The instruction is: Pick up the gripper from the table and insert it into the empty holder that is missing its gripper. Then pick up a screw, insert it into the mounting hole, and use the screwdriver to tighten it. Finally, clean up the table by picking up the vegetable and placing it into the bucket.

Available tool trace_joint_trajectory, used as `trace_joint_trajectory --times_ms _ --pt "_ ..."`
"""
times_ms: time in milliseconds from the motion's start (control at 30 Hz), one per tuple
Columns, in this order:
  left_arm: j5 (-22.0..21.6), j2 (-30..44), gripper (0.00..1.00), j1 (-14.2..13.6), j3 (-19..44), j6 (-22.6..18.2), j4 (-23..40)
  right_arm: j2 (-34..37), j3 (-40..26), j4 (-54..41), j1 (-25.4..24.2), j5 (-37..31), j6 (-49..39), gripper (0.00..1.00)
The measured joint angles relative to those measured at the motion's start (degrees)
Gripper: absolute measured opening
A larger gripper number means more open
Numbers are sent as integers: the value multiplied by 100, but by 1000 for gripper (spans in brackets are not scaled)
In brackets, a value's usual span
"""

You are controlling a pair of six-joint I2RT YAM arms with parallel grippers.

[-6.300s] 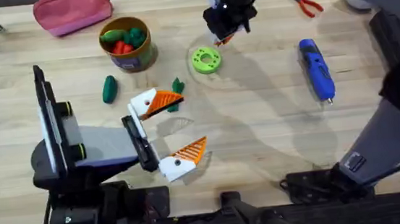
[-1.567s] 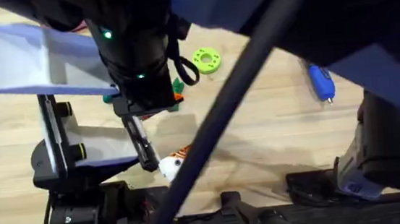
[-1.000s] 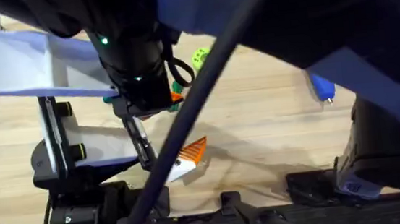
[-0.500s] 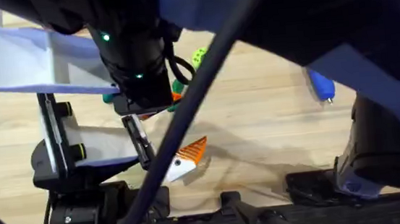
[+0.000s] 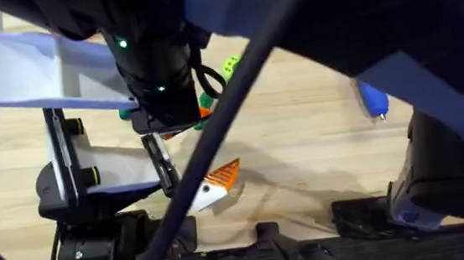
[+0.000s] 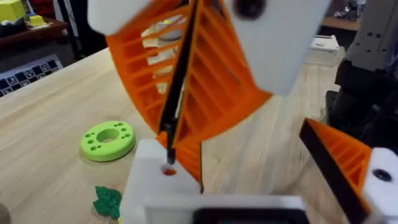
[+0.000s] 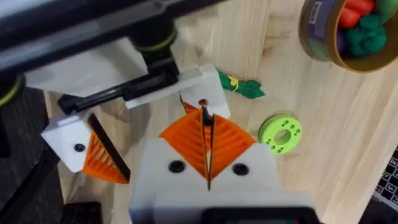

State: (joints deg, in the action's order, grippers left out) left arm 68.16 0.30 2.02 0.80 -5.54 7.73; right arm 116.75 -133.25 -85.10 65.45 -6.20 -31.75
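Pinching a thin dark screw (image 7: 206, 124) over the white angular plastic holder (image 7: 202, 87), my right gripper (image 7: 208, 182) stays clenched; left gripper's state I cannot tell.

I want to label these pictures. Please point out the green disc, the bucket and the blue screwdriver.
green disc (image 7: 280, 133), right wrist view, on its flat top face.
bucket (image 7: 323, 46), right wrist view, on its rim.
screwdriver (image 5: 372, 99), overhead view, on its blue body near the tip.

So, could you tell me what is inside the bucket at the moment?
In the right wrist view the bucket holds red and green toy vegetables, piled at its near side. Its rim runs off the picture, so the rest of the inside and the bottom under the pile cannot be seen.
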Motion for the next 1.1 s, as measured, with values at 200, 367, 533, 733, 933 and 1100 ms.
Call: trace_joint_trajectory --times_ms 200,367,533,733,933,1100 --pt "0 2 985 0 0 -2 0 1 0 0 0 2 3 4" --pt "0 0 985 0 0 -2 0 2 0 0 0 24 4 4" --pt "0 0 985 0 0 0 0 7 0 0 0 25 4 4" --pt "0 0 985 0 0 -2 0 124 0 0 0 28 6 4" --pt "0 0 985 0 0 -2 0 188 0 0 0 28 20 4" --pt "0 2 985 0 0 -1 0 188 0 -2 0 28 22 4"
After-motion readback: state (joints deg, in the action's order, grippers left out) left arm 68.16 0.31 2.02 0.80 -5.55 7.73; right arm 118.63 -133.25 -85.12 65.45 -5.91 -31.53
